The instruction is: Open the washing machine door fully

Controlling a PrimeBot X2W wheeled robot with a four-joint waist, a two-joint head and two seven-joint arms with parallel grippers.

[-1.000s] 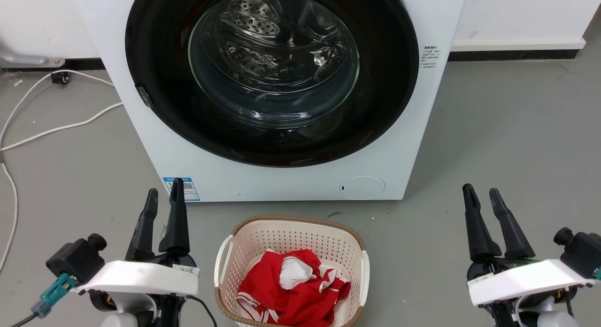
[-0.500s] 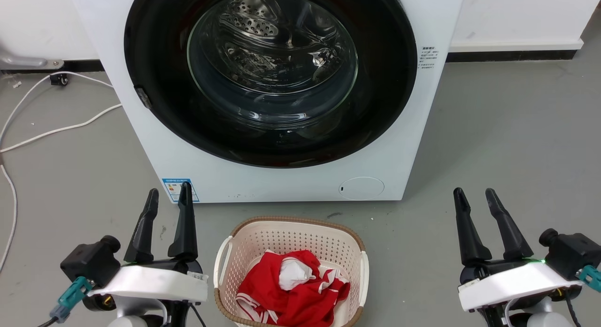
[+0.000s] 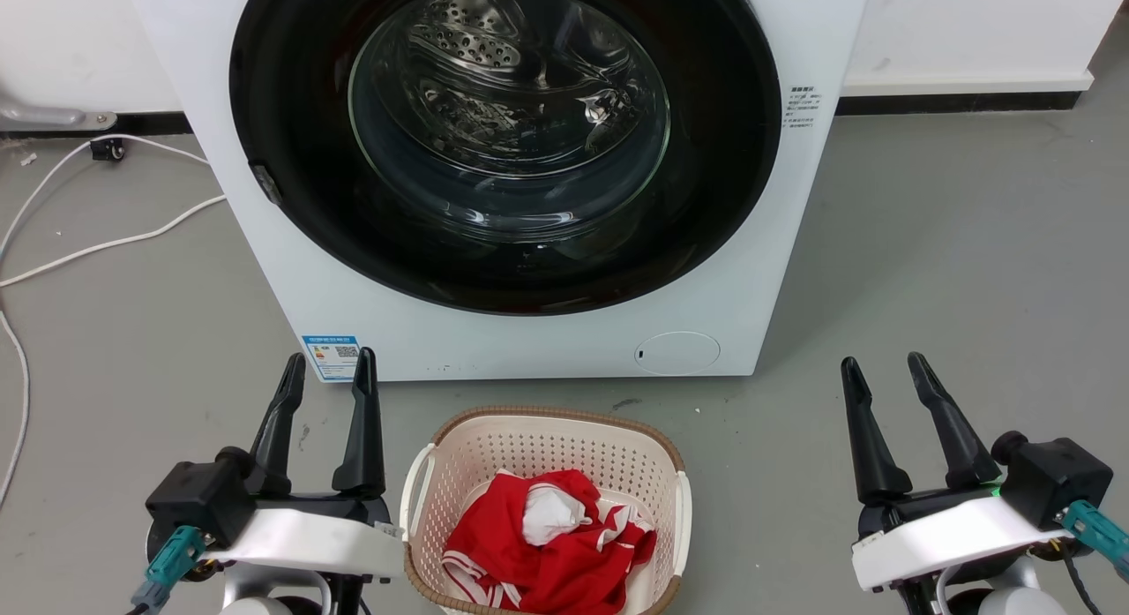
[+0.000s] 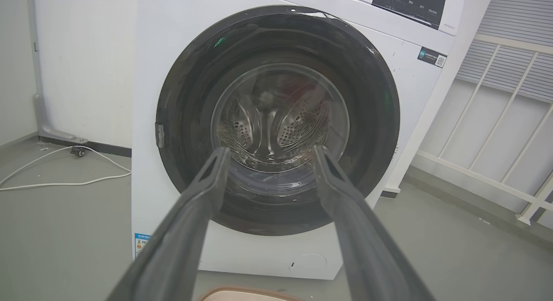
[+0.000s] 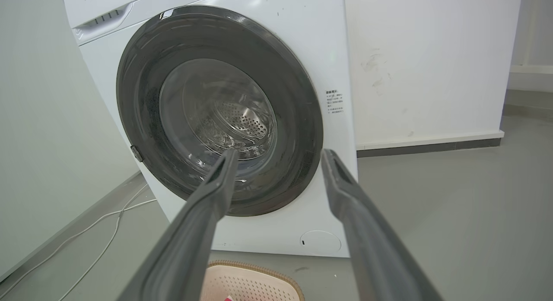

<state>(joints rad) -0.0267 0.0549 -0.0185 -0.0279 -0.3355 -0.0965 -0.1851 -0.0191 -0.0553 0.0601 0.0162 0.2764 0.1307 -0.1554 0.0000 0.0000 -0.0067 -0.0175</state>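
1. Both grippers sit further inward than a second ago: the left gripper (image 3: 330, 357) is at 7 o'clock in the head view and the right gripper (image 3: 882, 359) at 5 o'clock. Each pair of jaws is still wide open and holds nothing. The whole picture has slid a little too, so part of that shift is the camera's.
2. At 12 o'clock the washing machine door (image 3: 507, 147) is shut, seated flush in the white washing machine (image 3: 353, 315) and well apart from both grippers. Its glossy black ring and bulging glass offer little to grip. Fingers pressed there would probably slip, or only push the door tighter shut.
3. At 6 o'clock the laundry basket (image 3: 547, 413) stands just in front of the machine, between the two grippers, with a red garment (image 3: 547, 553) inside. An arm reaching low toward the door could knock it, and whether the swinging door clears its rim I cannot tell.
4. At 9 o'clock a white cable (image 3: 115, 242) trails over the floor beside the machine. It is a snag risk if the wheeled base turns that way.
5. At the door's own 8 o'clock edge sits a small grey tab (image 3: 267, 183), probably the catch, though the hinge side is not clear. A pull at the wrong edge would achieve nothing.
6. At the machine's 5 o'clock corner the small round white flap (image 3: 676, 353) is a decoy — not the door.
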